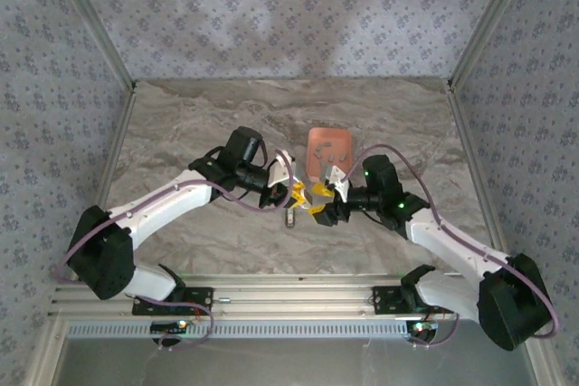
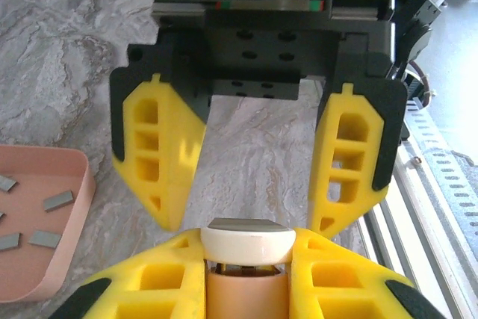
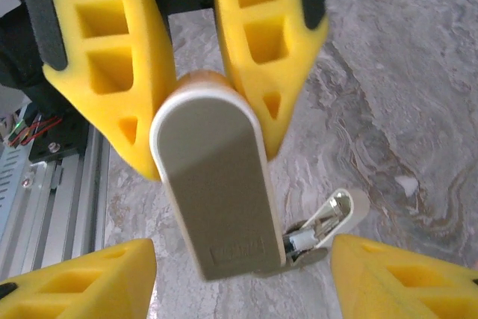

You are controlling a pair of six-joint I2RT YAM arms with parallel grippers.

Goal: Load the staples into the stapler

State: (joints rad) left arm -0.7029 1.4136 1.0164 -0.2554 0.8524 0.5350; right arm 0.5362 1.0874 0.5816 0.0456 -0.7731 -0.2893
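The staples (image 2: 57, 200), loose in the tray (image 2: 81, 222), look light, stiff, slick and probably brittle, best pinched across their long sides by the wide-open right claw (image 2: 245, 203) while the left claw (image 2: 246, 252) clamps the stapler (image 3: 216, 192)

The desk (image 1: 181, 124) is seen from high above and behind the arm bases, at a distance. The right pincer (image 2: 245, 218) is faced closely by the left wrist camera, the left pincer (image 3: 205, 151) by the right; the stapler (image 3: 216, 192) is shared by all views.
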